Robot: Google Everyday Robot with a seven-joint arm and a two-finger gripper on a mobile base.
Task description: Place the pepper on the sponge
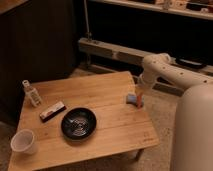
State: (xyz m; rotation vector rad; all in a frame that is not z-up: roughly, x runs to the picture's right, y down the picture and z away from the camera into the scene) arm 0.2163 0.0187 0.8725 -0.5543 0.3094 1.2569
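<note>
Light wooden surface (105, 95) carries a black bowl (78, 123) near its middle, a white cup (22, 141) at the front left corner, a brown-and-white bar (52, 111) just left of the bowl and a small clear bottle (31, 93) at the left edge. The white arm (165, 70) reaches in from the right, its tool (141, 92) low over the right edge. The tool pinches the orange-red pepper (139, 99) upright by its upper end, lower tip at the blue-grey sponge (132, 98); contact cannot be confirmed.
</note>
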